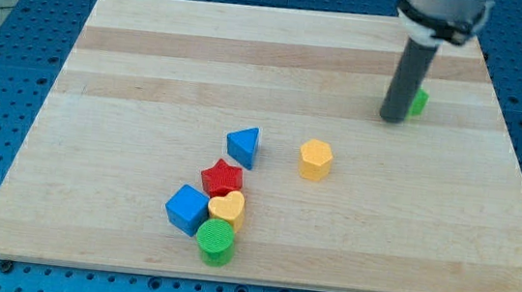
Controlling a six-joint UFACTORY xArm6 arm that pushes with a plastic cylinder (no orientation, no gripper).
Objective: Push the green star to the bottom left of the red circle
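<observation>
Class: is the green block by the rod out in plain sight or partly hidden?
Partly hidden: my tip stands in front of the green block, showing only its right edge.

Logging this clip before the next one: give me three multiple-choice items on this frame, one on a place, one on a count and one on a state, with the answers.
1. Where is my tip?
A. Right beside the green block, near the view's top right
B. Inside the cluster at the view's bottom
C. At the view's left edge

2. How many yellow blocks show?
A. One
B. Two
C. Three

3. How does the red star lie?
A. Alone, far from any block
B. Packed against the yellow heart
C. Under my tip

Answers:
1. A: the rod's end stands just to the view's left of the green block, which it partly hides.
2. B: the yellow heart and the yellow hexagon.
3. B: the two appear to touch in the cluster.
</observation>
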